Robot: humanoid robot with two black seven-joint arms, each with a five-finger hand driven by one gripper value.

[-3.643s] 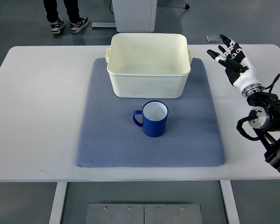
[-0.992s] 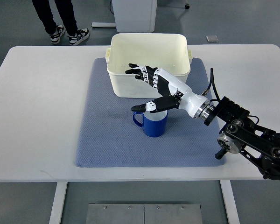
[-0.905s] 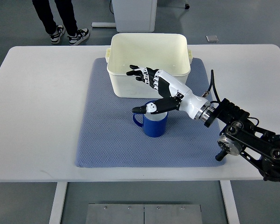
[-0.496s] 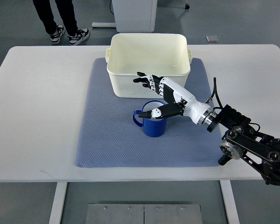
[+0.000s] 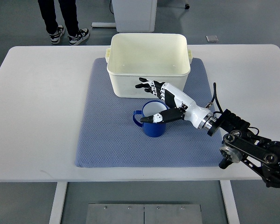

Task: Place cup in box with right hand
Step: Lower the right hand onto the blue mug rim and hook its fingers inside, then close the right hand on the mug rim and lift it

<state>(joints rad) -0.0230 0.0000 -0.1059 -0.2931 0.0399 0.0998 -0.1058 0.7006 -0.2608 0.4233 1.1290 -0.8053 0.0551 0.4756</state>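
A blue cup [image 5: 152, 124] with a white inside stands upright on the blue-grey mat [image 5: 107, 140], its handle pointing left. Behind it sits the cream plastic box [image 5: 148, 65], empty. My right hand [image 5: 151, 101] reaches in from the lower right and hovers over the cup's rim, open. Its thumb lies across the cup's mouth and its fingers [image 5: 144, 84] spread toward the box's front wall. The cup rests on the mat, not held. The left arm is out of sight.
The mat lies on a white table [image 5: 37, 102]. A person's legs and shoes [image 5: 67, 23] show beyond the table's far left edge. A white cabinet base [image 5: 133, 14] stands behind the box.
My right hand has swung in from the table's right side to the cup, then sunk and drawn back slightly, the thumb now lying across the cup's mouth. The cup has not moved.
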